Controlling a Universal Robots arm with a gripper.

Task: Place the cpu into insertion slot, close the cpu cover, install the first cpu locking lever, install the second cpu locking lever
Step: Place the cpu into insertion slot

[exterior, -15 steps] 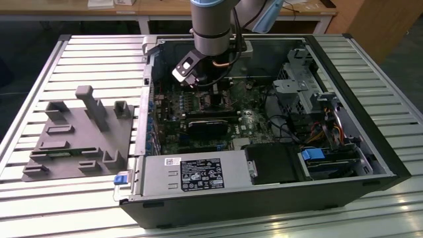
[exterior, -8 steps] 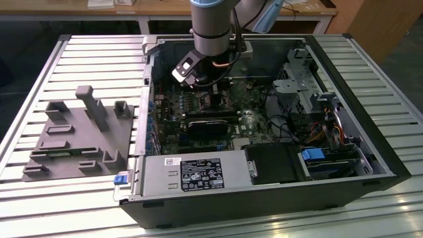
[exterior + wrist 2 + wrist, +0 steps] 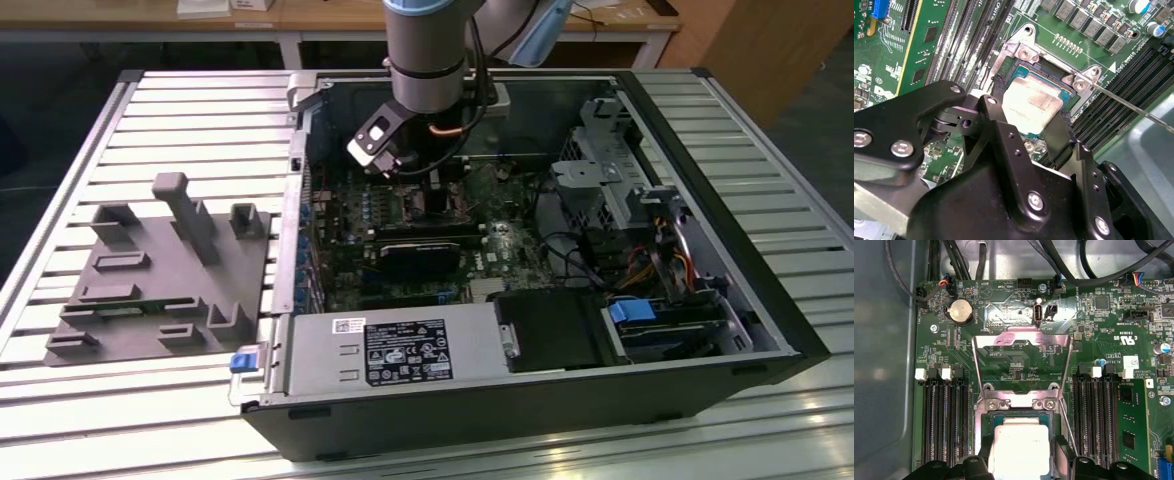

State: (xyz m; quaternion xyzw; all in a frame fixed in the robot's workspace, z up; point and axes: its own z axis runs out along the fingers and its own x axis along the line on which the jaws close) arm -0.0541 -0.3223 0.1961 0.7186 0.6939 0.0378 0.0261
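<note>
Slatted metal bench (image 3: 747,130), open computer case (image 3: 534,400). Gripper (image 3: 1030,116) clamped on the cpu (image 3: 1016,447), which sits in the insertion slot (image 3: 983,425). Risk, in my judgement: a tilted release could damage the slot.

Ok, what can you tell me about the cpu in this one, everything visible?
The cpu is a small flat square chip with a pale silver-grey metal top, dull and slightly smudged, on a green base. It lies level in the insertion slot, pinched at two opposite edges between the black fingers of the hand. The cpu cover stands swung open beyond it, not touching it. Whether it is fully seated cannot be told.
</note>
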